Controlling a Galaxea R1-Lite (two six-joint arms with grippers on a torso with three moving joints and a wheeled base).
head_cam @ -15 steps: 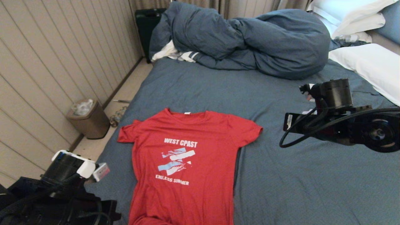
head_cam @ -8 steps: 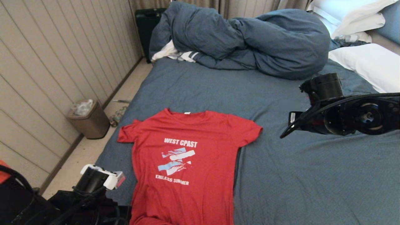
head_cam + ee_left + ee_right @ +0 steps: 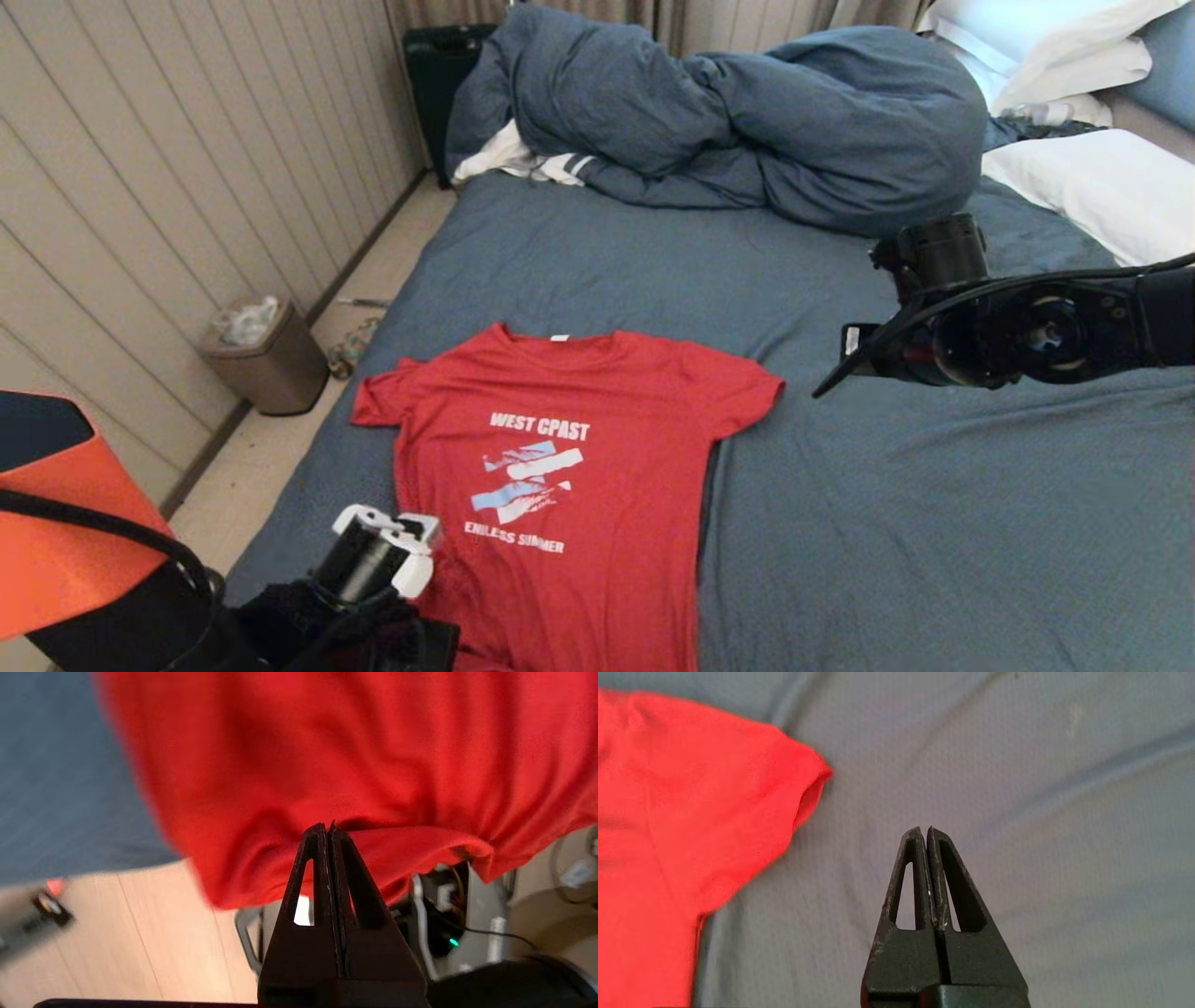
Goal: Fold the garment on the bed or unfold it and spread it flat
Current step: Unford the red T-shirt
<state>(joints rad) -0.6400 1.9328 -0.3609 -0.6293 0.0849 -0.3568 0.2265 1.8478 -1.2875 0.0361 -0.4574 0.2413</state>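
The garment (image 3: 560, 485), a red T-shirt with white print, lies spread face up on the bed (image 3: 887, 523), collar toward the duvet. Its hem (image 3: 420, 849) hangs over the near bed edge. My left arm (image 3: 373, 560) reaches in over the shirt's lower left part. My left gripper (image 3: 327, 828) is shut, its tips right at the bunched hem, and I see no cloth between them. My right arm (image 3: 980, 327) hovers over bare sheet to the right of the shirt. My right gripper (image 3: 924, 830) is shut and empty, a short way from the shirt's sleeve (image 3: 803, 788).
A bunched duvet (image 3: 747, 121) and a white striped cloth (image 3: 523, 159) lie at the far end, with white pillows (image 3: 1102, 187) at the far right. A brown bin (image 3: 261, 355) stands on the floor by the wall. Bare sheet stretches right of the shirt.
My left arm has swung rightward from beside the bed to over the shirt's lower left. My right arm has shifted a little left and farther away. Both grippers stayed shut.
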